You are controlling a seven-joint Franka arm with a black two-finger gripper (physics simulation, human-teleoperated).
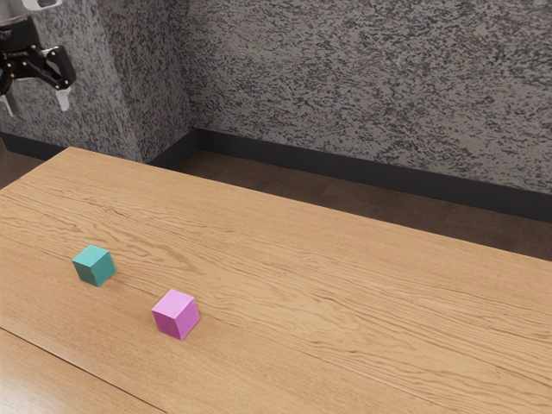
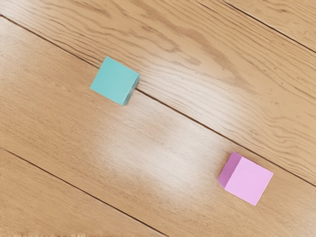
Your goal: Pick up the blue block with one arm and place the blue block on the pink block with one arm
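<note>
The arm entered at the exterior view's upper left corner, with its hand held high above the table [image 1: 362, 285] and pointing downward, close in front of the speckled stone wall [image 1: 371, 78]. The gripper [image 1: 34, 102] hung well above both blocks and touched nothing. Its two fingers [image 1: 63, 97] were spread wide apart, and there was nothing between them.

The blue block [image 1: 94, 265], a teal-tinted cube, sat flat on the wooden table toward the exterior view's left, well below the hand. The pink block [image 1: 176, 313] rested on the same surface near it, further toward the exterior view's right and nearer the camera, with a clear gap between the two.

In the wrist view the blue block [image 2: 115, 80] and the pink block [image 2: 245, 177] both lay on the plank surface, apart from each other, each close to a seam between boards.
</note>
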